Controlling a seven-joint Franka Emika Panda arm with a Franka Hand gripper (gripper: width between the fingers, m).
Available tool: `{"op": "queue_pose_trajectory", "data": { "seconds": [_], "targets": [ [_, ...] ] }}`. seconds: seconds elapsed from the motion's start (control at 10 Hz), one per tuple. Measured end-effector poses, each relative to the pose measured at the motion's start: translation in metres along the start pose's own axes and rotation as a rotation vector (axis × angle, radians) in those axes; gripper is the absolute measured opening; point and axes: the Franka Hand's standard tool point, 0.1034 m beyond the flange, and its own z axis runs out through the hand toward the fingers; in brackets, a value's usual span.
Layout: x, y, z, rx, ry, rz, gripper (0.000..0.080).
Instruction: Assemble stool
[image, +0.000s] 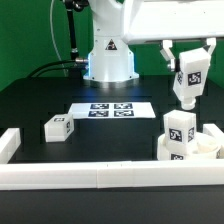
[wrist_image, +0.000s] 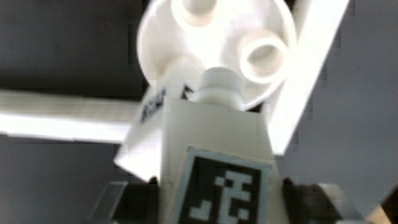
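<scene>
A tagged leg (wrist_image: 205, 150) fills the wrist view, clamped in the jaws above the round seat (wrist_image: 205, 45) (a second leg (image: 179, 132) stands upright on it); a third leg (image: 57, 127) lies apart on the bench (image: 40, 100).

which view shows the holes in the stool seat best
The wrist view. The seat faces the camera there, with two round holes plainly visible above the held leg. The exterior view shows the seat's side and part of its top at its lower right, partly hidden by an upright leg, and no holes can be seen.
</scene>
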Motion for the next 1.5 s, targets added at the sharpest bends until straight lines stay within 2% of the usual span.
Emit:
{"op": "queue_pose_trajectory", "data": {
  "seconds": [0.1, 0.2, 0.3, 0.4, 0.5, 0.7, 1.0, 1.1, 1.2, 1.5],
  "targets": [
    [-0.002, 0.0, 0.002, -0.003, 0.043, -0.004, 0.0324],
    [-0.007, -0.011, 0.009, -0.003, 0.135, -0.029, 0.0324],
    [-0.02, -0.023, 0.021, -0.005, 0.1, -0.073, 0.0324],
    [-0.02, -0.029, 0.021, -0.017, 0.101, -0.11, 0.0324],
    [-0.021, -0.027, 0.025, -0.034, 0.1, -0.172, 0.0324],
    [-0.015, -0.038, 0.027, -0.045, 0.109, -0.235, 0.0324],
    [-0.017, -0.039, 0.029, -0.046, 0.115, -0.239, 0.0324],
    [-0.022, -0.044, 0.038, -0.054, 0.137, -0.282, 0.0324],
    [-0.023, -0.038, 0.046, -0.068, 0.126, -0.321, 0.0324],
    [-0.019, -0.037, 0.054, -0.077, 0.137, -0.337, 0.0324]
  ]
}}
